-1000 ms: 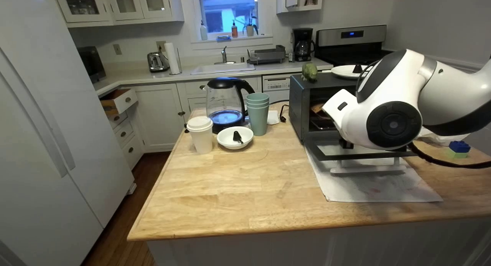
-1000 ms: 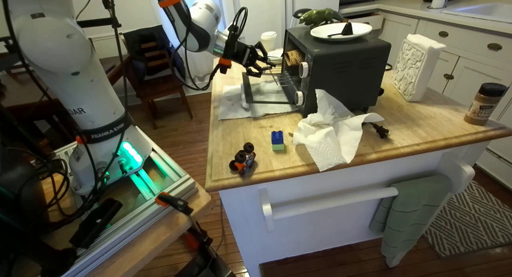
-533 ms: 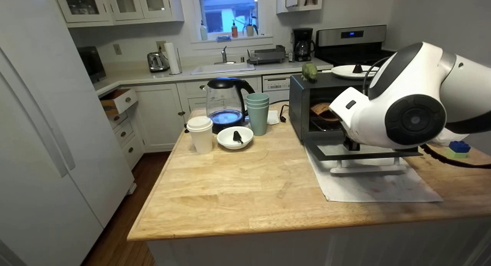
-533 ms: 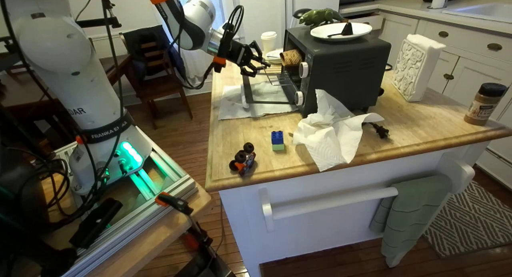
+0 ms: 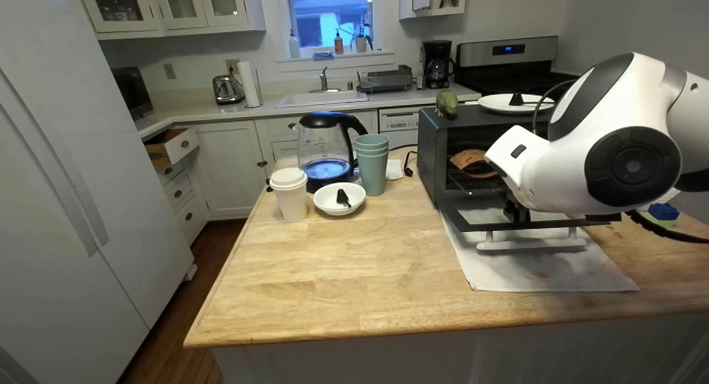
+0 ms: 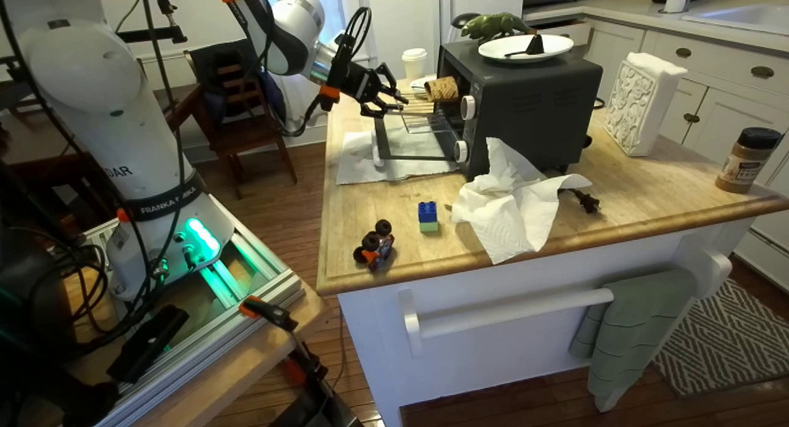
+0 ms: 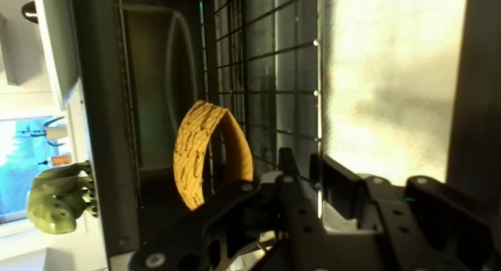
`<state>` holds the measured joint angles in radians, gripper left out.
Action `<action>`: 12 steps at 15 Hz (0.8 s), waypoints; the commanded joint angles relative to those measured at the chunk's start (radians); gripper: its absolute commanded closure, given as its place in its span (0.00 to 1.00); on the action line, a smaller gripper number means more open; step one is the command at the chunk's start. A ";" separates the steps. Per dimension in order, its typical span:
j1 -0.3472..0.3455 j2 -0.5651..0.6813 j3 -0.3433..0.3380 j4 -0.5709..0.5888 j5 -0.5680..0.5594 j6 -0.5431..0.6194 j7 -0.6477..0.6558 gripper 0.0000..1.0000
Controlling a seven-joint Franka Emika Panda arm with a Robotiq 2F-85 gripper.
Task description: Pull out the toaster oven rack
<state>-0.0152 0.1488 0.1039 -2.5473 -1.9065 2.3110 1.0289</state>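
My fingers [image 7: 342,187] pinch the rack [image 7: 266,92] by its front edge | risk: 1 overlong tug could tip it (brown curl [image 7: 191,149] sliding off)

On the bench [image 5: 332,273], a blue-lit kettle [image 5: 324,151] stands beside nested green cups [image 5: 373,170]; stacked blue and green blocks [image 6: 427,217] sit near crumpled paper [image 6: 508,199] and perhaps a toy [image 6: 373,244].

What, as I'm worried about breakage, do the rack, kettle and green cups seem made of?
Rack: shiny metal wire, judging by its bright glints. Kettle: smooth and see-through, probably glass, possibly clear plastic. Green cups: likely plastic; their even color looks dull.
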 commanded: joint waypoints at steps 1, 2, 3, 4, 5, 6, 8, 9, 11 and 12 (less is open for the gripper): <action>0.002 -0.039 -0.017 -0.070 0.006 0.047 -0.036 0.50; 0.001 -0.037 -0.019 -0.078 0.008 0.054 -0.042 0.42; 0.001 -0.037 -0.020 -0.086 0.010 0.057 -0.046 0.36; 0.000 -0.038 -0.022 -0.092 0.012 0.060 -0.051 0.28; 0.000 -0.041 -0.023 -0.096 0.014 0.060 -0.054 0.22; 0.001 -0.046 -0.025 -0.095 0.016 0.061 -0.057 0.14; 0.000 -0.063 -0.028 -0.095 0.021 0.065 -0.066 0.03; 0.000 -0.077 -0.030 -0.098 0.030 0.071 -0.074 0.00; -0.005 -0.116 -0.037 -0.107 0.086 0.111 -0.129 0.00; -0.007 -0.138 -0.043 -0.109 0.130 0.141 -0.171 0.00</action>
<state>-0.0180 0.0996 0.0775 -2.6156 -1.8768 2.3714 0.9623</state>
